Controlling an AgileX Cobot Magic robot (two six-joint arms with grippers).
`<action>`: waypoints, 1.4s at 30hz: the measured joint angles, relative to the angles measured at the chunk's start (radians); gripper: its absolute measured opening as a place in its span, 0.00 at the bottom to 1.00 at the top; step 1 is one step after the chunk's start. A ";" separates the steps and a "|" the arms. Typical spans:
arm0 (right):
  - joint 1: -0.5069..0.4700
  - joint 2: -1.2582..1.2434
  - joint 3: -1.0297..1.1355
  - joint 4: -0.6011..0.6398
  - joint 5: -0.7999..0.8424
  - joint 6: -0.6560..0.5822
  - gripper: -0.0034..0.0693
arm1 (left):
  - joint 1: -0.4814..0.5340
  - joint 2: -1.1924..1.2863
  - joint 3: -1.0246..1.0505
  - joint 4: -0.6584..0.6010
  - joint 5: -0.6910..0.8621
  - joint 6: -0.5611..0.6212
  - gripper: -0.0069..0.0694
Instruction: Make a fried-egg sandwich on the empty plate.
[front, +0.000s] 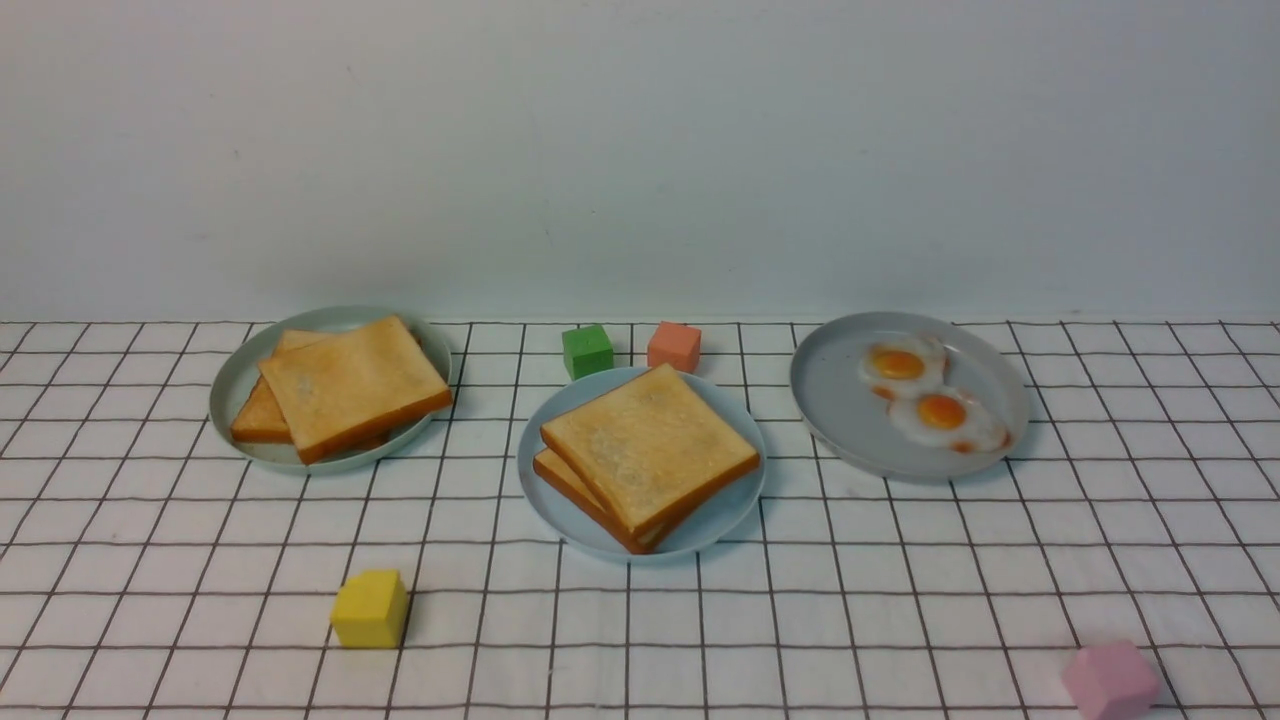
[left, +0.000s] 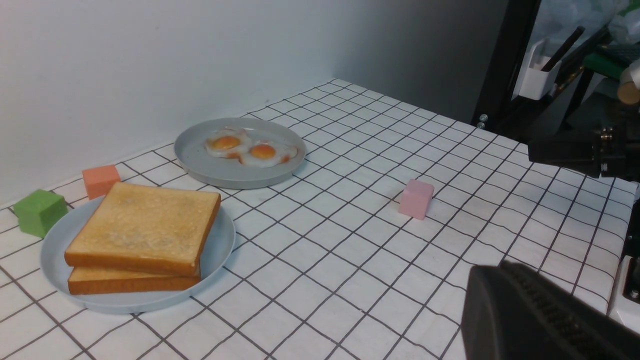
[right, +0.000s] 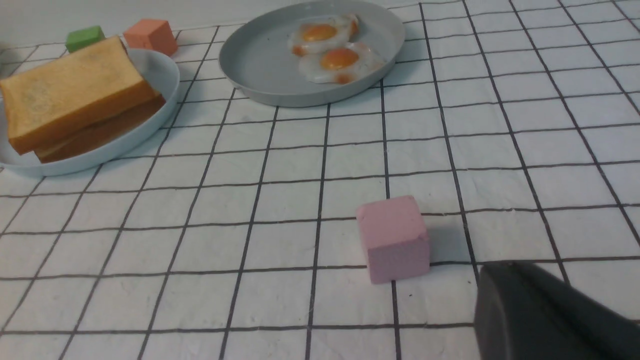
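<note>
The fried-egg sandwich (front: 648, 456) sits on the blue plate (front: 545, 505) mid-table, top toast crooked. Both claws are clenched on nothing, above the table by the near edge. A bump could slide the toast off. No egg shows between the slices.

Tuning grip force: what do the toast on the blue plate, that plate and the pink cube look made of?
Toast: probably foam or soft plastic replica; matte, uniformly coloured, unnaturally neat edges.
Blue plate: likely plastic; smooth, soft sheen, thin rim.
Pink cube: possibly foam or painted wood; matte, slightly grainy faces, rounded edges.
</note>
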 joint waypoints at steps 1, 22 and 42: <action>0.000 0.000 0.001 0.004 -0.001 0.002 0.03 | 0.000 0.000 0.000 0.000 0.000 0.000 0.08; 0.000 0.000 0.001 0.004 -0.001 0.007 0.04 | 0.000 0.000 0.002 0.000 0.000 0.000 0.09; 0.000 -0.001 0.001 0.008 -0.001 0.007 0.05 | 0.985 -0.246 0.323 -0.636 -0.013 0.473 0.07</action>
